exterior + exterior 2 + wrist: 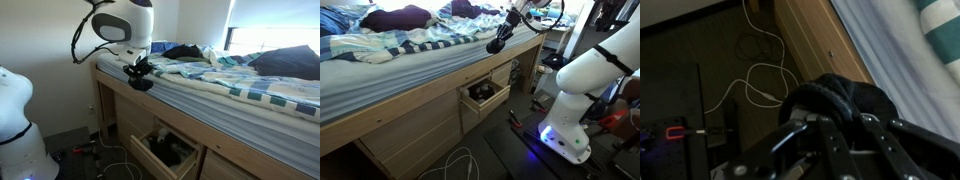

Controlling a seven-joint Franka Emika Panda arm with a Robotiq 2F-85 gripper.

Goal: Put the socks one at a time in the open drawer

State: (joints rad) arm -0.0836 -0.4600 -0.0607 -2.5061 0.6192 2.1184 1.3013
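My gripper (835, 124) is clamped on one black sock (840, 98). In the wrist view the fabric bulges out in a soft lump between my fingers (800, 132) and hides the tips. I am at the edge of the bed, with the hand and sock hanging just past the mattress side in both exterior views, above the floor. The drawer (492, 104) is below me, pulled out of the bed frame (410, 130) and open. I am above it and a bit to one side, well clear of its rim. Dark lumps lie inside it, but they are too small for me to say what they are. The striped bedding (230, 85) covers the mattress behind me, with a navy pillow (290, 62) further along and more dark cloth (182, 50) on the bedding near my arm. Past the sock, the wrist view shows the wood panel of the frame, a strip of bedding and a white cable (760, 85) looped on the dark floor. My white base (575, 90) stands on a black platform beside the bed.
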